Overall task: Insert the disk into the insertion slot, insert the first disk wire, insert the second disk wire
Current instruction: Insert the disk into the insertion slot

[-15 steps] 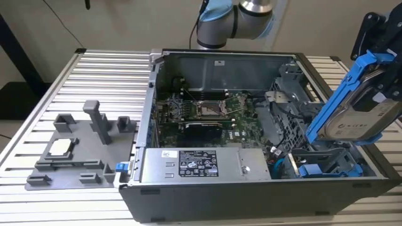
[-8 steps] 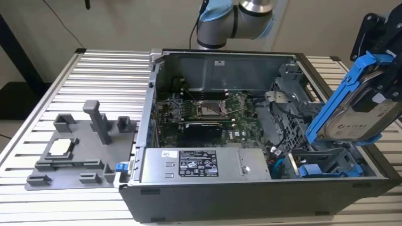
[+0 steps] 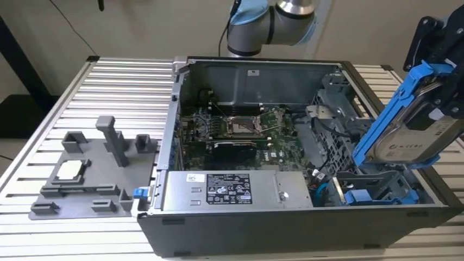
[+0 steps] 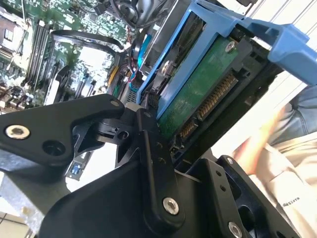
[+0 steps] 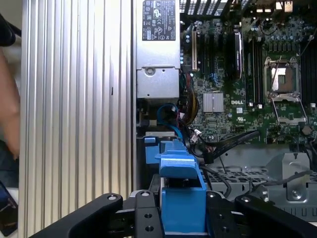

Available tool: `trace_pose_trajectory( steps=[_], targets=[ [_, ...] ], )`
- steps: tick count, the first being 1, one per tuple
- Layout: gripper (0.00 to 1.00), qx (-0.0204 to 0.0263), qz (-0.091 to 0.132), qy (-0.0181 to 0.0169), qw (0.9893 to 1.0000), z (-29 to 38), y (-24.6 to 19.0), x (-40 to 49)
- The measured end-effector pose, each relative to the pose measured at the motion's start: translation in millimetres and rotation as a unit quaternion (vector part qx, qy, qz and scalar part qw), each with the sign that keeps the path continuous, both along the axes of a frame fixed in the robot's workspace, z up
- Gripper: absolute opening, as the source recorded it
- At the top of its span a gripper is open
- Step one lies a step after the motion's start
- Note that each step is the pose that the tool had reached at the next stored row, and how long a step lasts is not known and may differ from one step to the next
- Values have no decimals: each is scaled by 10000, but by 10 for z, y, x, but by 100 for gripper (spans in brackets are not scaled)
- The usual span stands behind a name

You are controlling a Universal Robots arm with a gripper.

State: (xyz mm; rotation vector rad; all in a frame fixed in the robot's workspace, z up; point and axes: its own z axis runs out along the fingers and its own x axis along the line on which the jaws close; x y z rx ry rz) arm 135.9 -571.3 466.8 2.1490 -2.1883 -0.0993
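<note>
We see the hand (image 5: 182,213) clamped on the disk (image 3: 414,136), which hangs tilted at the exterior view's right, just above the insertion slot (image 3: 366,185), presumably to aim its lower end inward.

We're at a robotics lab bench here, no doubt about it: a ribbed aluminium table (image 3: 108,81), 1 open computer case (image 3: 290,231) with its motherboard (image 3: 239,128) laid bare, and a grey fixture plate (image 3: 73,202) beside it. Behind stands a robot arm (image 3: 272,24), another's gripper (image 5: 182,210) clamped on the disk (image 3: 409,138).
</note>
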Motion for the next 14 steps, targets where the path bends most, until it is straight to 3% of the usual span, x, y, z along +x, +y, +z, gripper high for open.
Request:
trace_pose_trajectory(
  steps=[9, 14],
  targets=[
    [33, -1, 0, 2, 10000, -57, 0, 3],
    [33, -1, 0, 2, 10000, -133, 0, 7]
  ],
)
